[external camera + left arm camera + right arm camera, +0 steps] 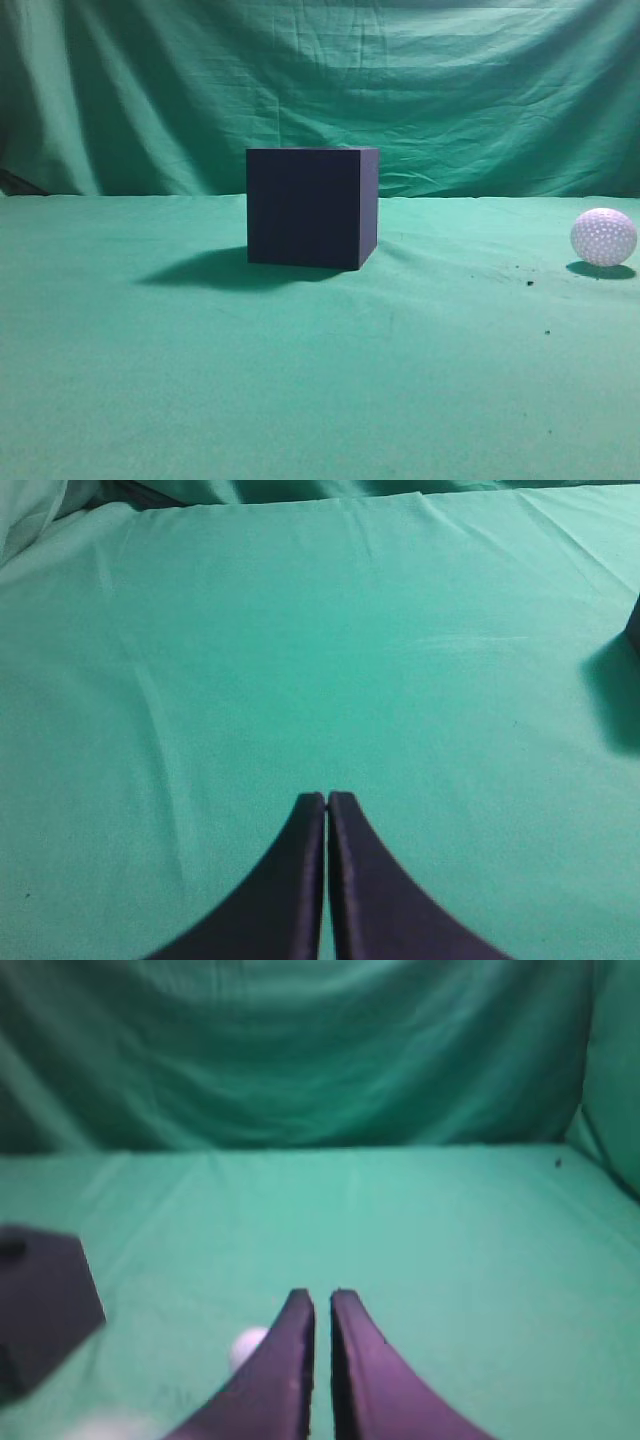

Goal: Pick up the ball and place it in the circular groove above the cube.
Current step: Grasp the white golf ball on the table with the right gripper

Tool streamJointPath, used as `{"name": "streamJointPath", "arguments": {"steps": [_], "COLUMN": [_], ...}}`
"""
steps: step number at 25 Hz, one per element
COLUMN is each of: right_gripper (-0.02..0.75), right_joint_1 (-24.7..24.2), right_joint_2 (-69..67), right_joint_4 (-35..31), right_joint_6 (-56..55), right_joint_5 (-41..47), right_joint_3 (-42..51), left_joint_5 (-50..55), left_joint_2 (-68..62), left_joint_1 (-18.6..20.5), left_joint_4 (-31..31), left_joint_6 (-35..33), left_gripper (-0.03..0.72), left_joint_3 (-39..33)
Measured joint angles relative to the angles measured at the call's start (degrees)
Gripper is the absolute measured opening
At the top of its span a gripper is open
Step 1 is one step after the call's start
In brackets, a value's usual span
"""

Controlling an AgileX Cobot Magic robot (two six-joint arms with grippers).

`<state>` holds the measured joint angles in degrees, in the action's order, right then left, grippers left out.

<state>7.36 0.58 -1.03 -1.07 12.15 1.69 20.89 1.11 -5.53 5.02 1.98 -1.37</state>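
Note:
The dark navy cube (312, 207) stands on the green cloth at the middle of the exterior view. The white dimpled ball (603, 237) lies on the cloth far to its right. Neither gripper shows in the exterior view. In the right wrist view my right gripper (322, 1296) is shut and empty. The ball (245, 1345) lies just left of its left finger, partly hidden by it. The cube (45, 1300) is at the far left, with a round groove (12, 1248) in its top. My left gripper (327, 798) is shut and empty over bare cloth. The cube's corner (634, 625) is at the right edge.
Green cloth covers the table (300, 380) and hangs as a backdrop (320, 80) behind it. A few dark specks (528, 282) lie on the cloth left of the ball. A pale blur (110, 1425) shows at the bottom left of the right wrist view.

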Motion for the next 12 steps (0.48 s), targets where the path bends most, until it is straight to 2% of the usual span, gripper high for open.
{"name": "streamJointPath", "arguments": {"steps": [4, 6, 9, 12], "right_gripper": [0.0, 0.0, 0.0, 0.0], "right_joint_1": [0.0, 0.0, 0.0, 0.0], "right_joint_2": [0.0, 0.0, 0.0, -3.7], "right_joint_4": [-4.8, -5.5, -5.8, -5.8], "right_joint_6": [-0.2, -0.6, -0.7, -0.2], "right_joint_5": [-12.0, -14.1, -11.0, -6.7], "right_joint_3": [0.0, 0.0, -1.2, -6.6], "left_joint_5": [0.0, 0.0, 0.0, 0.0], "left_joint_2": [0.0, 0.0, 0.0, 0.0], "left_joint_1": [0.0, 0.0, 0.0, 0.0], "left_joint_4": [0.0, 0.0, 0.0, 0.0], "left_joint_6": [0.0, 0.0, 0.0, 0.0], "left_gripper": [0.0, 0.0, 0.0, 0.0], "left_joint_3": [0.0, 0.0, 0.0, 0.0]}}
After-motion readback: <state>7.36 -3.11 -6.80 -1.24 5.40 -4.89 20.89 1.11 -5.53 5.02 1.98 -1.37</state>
